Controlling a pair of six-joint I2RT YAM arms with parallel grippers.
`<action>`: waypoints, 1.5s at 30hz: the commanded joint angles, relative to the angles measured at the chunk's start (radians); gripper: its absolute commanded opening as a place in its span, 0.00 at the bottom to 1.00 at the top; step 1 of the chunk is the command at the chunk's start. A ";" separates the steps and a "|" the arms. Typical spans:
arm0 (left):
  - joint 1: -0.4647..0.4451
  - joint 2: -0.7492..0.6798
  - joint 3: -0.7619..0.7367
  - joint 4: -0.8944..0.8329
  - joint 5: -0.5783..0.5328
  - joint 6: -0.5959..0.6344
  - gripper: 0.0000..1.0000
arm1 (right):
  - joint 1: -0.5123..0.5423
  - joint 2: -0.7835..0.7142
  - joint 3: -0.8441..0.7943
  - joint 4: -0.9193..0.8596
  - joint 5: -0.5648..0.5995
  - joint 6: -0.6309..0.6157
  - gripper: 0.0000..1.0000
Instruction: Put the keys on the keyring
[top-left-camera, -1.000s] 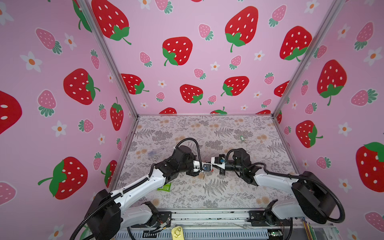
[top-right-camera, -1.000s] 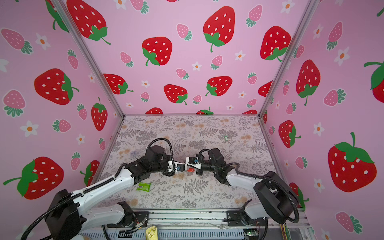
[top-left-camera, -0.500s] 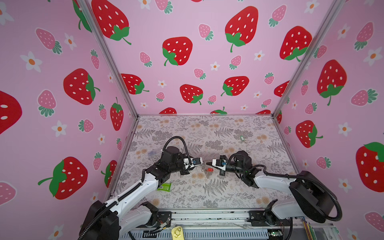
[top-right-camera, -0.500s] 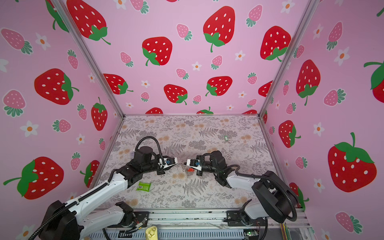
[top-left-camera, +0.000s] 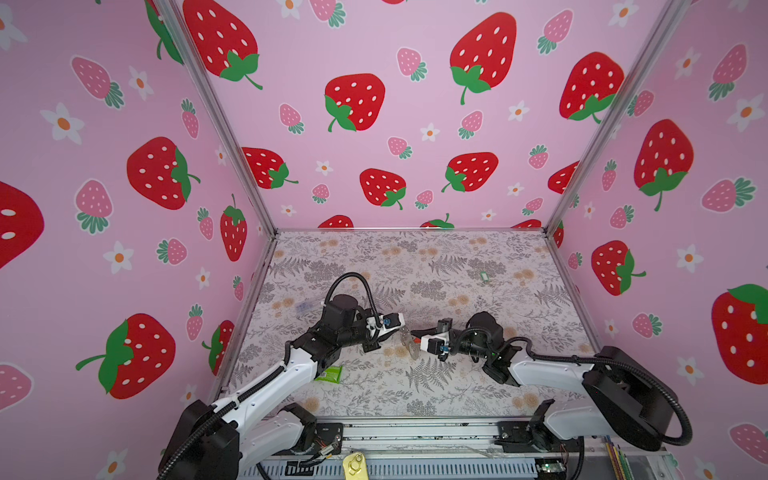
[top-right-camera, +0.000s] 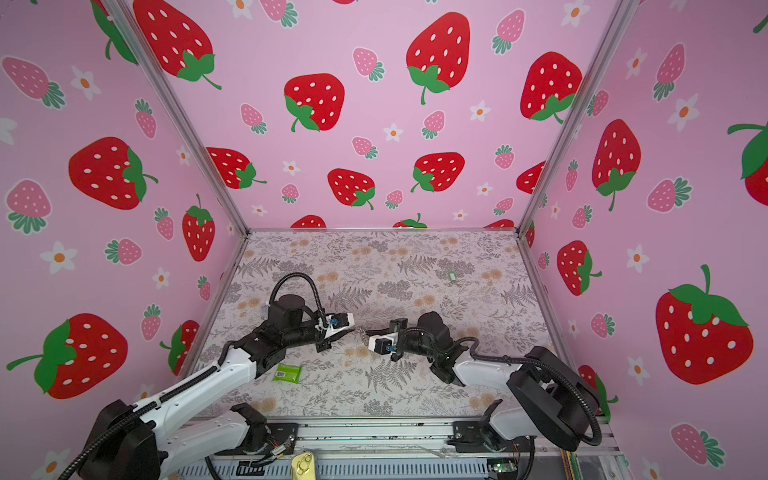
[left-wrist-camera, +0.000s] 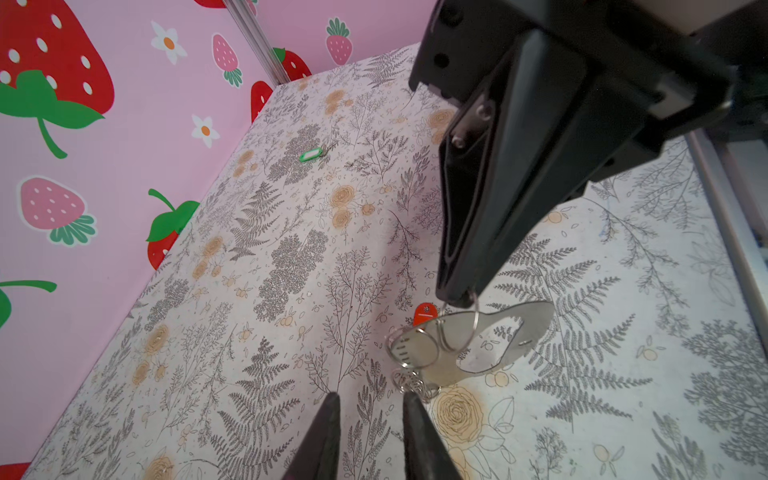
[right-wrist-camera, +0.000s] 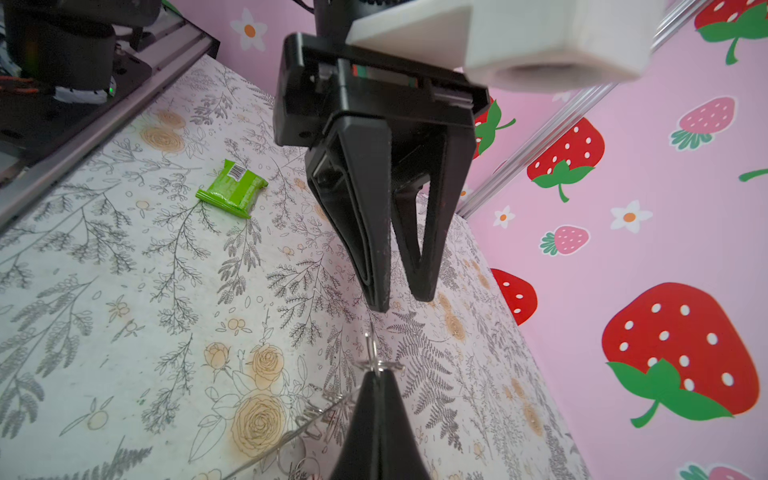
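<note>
okay, from my seat the right gripper (left-wrist-camera: 456, 294) has its jaws pressed together on one of the silver rings (left-wrist-camera: 459, 328) of the keyring (left-wrist-camera: 535, 318). the pale oval strap loop dangles under its tips, above the floral table (left-wrist-camera: 249, 332). a short chain of smaller rings hangs off the end of the loop nearest the other gripper. the left gripper (left-wrist-camera: 371, 399) faces the keyring from just beside it, jaws a little apart with nothing between them. in the right wrist view i can see a gap between its two fingers (right-wrist-camera: 376, 257). in both top views the two grippers point tip to tip near the middle of the table, close together. the red-orange key tag (left-wrist-camera: 424, 312) peeks out right behind the loop, near the right gripper's tip. i cannot tell whether it is threaded on a ring or lying on the table. the green key tag (top-left-camera: 483, 276) lies flat, well apart from everything, toward the back right. a green packet (top-right-camera: 286, 372) lies near the front left of the table.
</note>
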 joint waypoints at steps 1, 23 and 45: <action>0.005 -0.014 -0.009 0.000 0.027 -0.020 0.28 | 0.028 -0.024 -0.011 0.039 0.080 -0.111 0.00; 0.028 0.100 0.112 0.019 -0.003 -0.125 0.27 | 0.008 -0.139 -0.050 0.045 0.307 0.215 0.00; 0.011 0.895 0.885 0.145 -0.067 -0.689 0.38 | -0.423 -0.350 0.196 -0.521 0.554 0.671 0.00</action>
